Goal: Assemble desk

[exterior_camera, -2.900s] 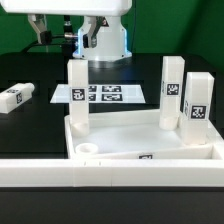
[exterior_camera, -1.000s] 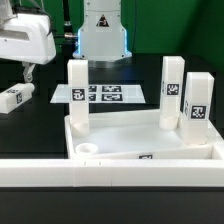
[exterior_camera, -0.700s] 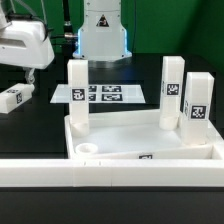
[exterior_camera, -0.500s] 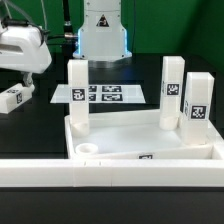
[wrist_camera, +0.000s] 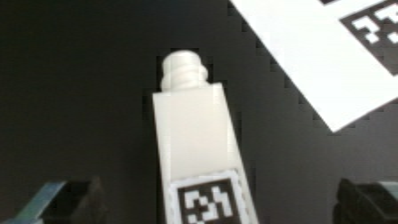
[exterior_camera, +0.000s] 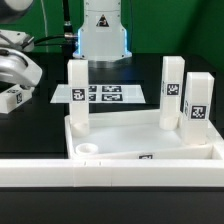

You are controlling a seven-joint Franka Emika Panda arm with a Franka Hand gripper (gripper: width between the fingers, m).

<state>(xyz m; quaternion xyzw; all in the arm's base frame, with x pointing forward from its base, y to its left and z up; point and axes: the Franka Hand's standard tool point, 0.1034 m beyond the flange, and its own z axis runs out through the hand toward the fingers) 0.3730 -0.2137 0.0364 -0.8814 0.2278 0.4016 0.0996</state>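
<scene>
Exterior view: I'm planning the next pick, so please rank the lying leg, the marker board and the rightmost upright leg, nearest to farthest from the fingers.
1. Lying leg: exterior view's far left, right below the open fingers.
2. Marker board: flat, mid-scene.
3. Rightmost upright leg: exterior view's far right.

In the exterior view the light is bright and even and seems to fall from overhead. The white legs (exterior_camera: 77, 95) and tabletop (exterior_camera: 130, 140) stand out sharply against the black table (exterior_camera: 30, 130), with only faint soft shadows inside the tabletop, while my arm (exterior_camera: 15, 70) at the exterior view's left edge is smeared and the low wall (exterior_camera: 110, 172) in front looks soft. In my wrist view the loose leg (wrist_camera: 192, 130) is slightly blurred and greyish, the marker board (wrist_camera: 311, 45) glares almost blank white, and my fingers (wrist_camera: 57, 197) are dim, out-of-focus shapes.
</scene>
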